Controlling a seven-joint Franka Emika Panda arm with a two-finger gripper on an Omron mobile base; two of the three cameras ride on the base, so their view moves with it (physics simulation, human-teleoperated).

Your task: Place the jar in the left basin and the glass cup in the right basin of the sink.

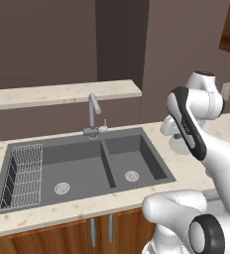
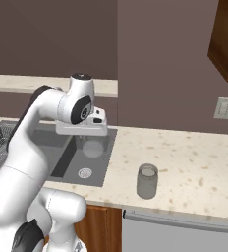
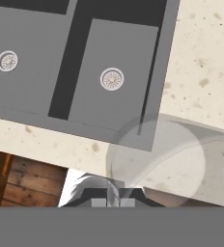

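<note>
Pinched in the gripper, the clear, rounded glass cup hangs near the front-right corner of the matte dark-grey right basin, to the right of its round steel drain. The smoky cylindrical jar stands at four o'clock on the speckled beige counter.

Home kitchen — double-basin sink with steel tap, speckled counter, wooden cabinets
</note>
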